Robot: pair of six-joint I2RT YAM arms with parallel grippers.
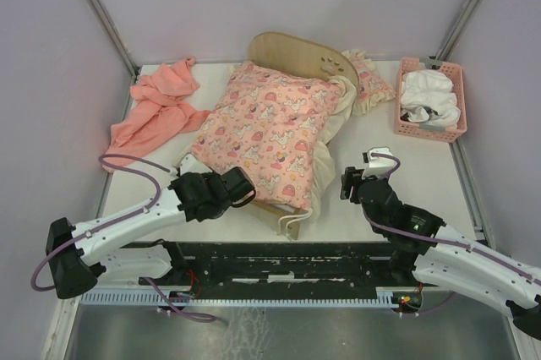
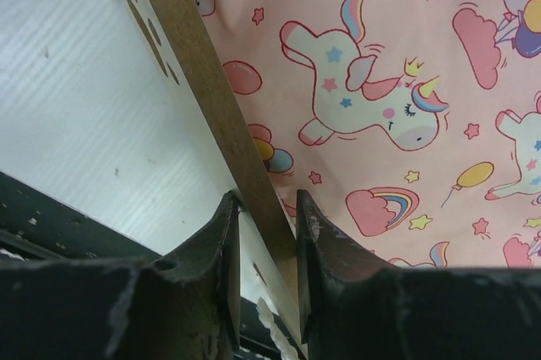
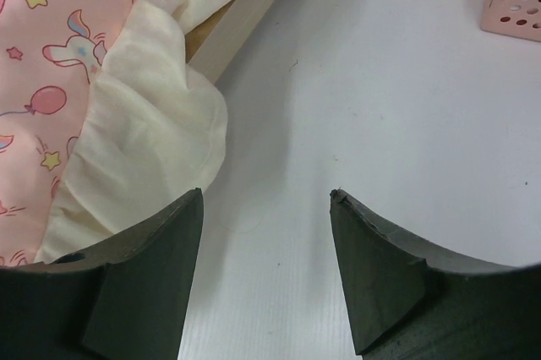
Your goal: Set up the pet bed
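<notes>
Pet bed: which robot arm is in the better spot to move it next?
Left. The left gripper is clamped on the wooden edge of the pet bed, so it could probably shift it at once. The right gripper is open above bare table beside the cream frill, holding nothing.

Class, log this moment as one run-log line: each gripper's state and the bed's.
left gripper: shut on pet bed side rail | right gripper: open, holding nothing, over table | unicorn cushion: on bed
</notes>
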